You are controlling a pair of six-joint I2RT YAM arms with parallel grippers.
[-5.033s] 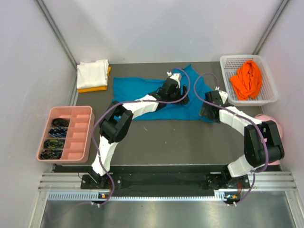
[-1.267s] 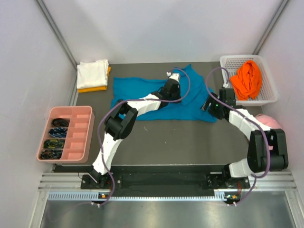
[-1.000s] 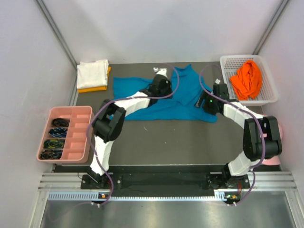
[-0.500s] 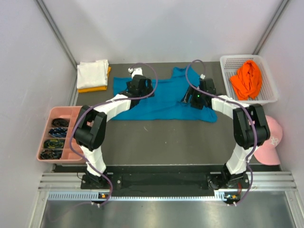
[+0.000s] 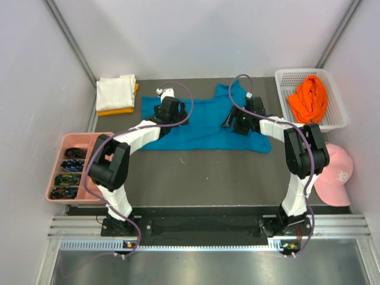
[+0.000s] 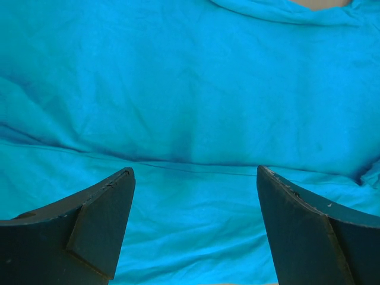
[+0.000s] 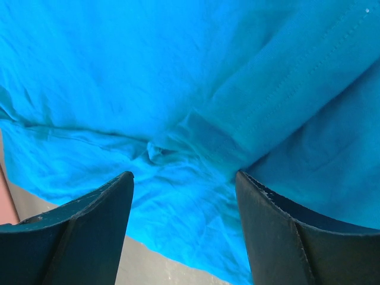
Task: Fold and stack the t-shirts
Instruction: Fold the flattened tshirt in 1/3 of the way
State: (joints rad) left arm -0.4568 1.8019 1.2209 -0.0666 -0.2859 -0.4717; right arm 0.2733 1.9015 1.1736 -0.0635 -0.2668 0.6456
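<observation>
The teal-blue t-shirt [image 5: 205,122] lies spread and wrinkled across the back middle of the dark mat. My left gripper [image 5: 164,113] hovers over its left part, jaws open and empty; the left wrist view shows only teal cloth [image 6: 190,107] between the fingers [image 6: 101,219]. My right gripper [image 5: 237,123] is over the shirt's right part, open and empty, with a fold and hem of the cloth [image 7: 196,136] below it. A white t-shirt [image 5: 115,91] lies folded on a yellow-orange one [image 5: 116,110] at the back left. A bright orange t-shirt [image 5: 309,98] sits bunched in the basket.
A white mesh basket [image 5: 284,78] stands at the back right. A pink divided tray [image 5: 95,172] holding coiled cables sits at the left edge. A pink baseball cap [image 5: 335,181] lies at the right edge. Grey walls close in on both sides.
Both grippers have moved left and toward the back over the teal shirt; the left went from the shirt's middle to its left part. The shirt now lies flatter and the cap is uncovered.
</observation>
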